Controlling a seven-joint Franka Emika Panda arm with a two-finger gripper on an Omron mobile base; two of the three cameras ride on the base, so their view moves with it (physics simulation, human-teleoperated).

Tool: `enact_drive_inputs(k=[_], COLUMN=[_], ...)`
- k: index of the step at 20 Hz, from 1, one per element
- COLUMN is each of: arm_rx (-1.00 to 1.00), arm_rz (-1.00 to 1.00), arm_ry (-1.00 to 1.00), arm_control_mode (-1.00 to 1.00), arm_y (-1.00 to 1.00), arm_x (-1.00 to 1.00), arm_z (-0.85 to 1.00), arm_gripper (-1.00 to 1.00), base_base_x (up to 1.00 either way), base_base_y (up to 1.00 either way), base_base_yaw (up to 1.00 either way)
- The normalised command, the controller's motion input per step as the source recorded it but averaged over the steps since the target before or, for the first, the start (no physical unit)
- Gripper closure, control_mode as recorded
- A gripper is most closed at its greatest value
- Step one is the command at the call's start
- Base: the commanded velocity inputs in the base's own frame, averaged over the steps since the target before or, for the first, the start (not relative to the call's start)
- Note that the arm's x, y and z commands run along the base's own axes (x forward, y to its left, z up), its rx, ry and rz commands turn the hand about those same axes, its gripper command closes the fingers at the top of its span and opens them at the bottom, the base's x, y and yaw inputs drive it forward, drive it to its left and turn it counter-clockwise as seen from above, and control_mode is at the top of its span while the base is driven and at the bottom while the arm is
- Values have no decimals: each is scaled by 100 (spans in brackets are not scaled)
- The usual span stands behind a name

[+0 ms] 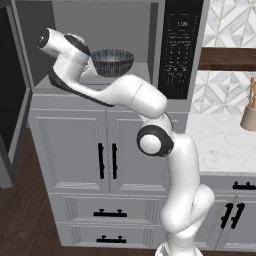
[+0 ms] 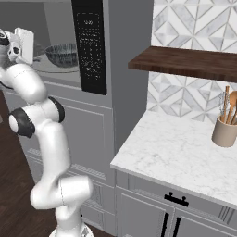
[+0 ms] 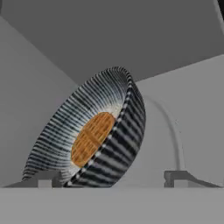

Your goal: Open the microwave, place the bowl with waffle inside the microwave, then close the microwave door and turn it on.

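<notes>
The microwave stands open, its keypad strip on the right. Its door is swung out to the left. The dark streaky bowl rests inside on the oven floor, over the faint ring of the turntable. In the hand view the bowl looks tilted, with the orange-brown waffle lying in it. My gripper reaches into the cavity from the left, right beside the bowl. Its fingertips stand wide apart on either side of the bowl's near edge, so it is open.
Grey cabinet doors and drawers sit under the microwave. To the right, a marble counter carries a tan utensil pot, below a dark wooden shelf. The open door juts out over the floor at the left.
</notes>
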Motion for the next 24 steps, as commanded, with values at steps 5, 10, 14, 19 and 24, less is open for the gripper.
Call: enact_drive_inputs(k=[5,10,14,19,24], arm_rx=[0,-11,-12,-4,-24], arm_rz=[1,0,0,5,12], arm_ry=[-44,-8,-22,-44,-48], arm_control_mode=[-100,-100,-100,-100,-100], arm_y=[-68,-80,-95,-70,-9], arm_x=[-100,-100,-100,-100,-100], arm_z=[-29,-97,-94,-26,-3], arm_gripper=[-100,-100,-100,-100,-100], base_base_x=[0,0,0,0,0], base_base_y=[0,0,0,0,0], base_base_yaw=[0,0,0,0,0])
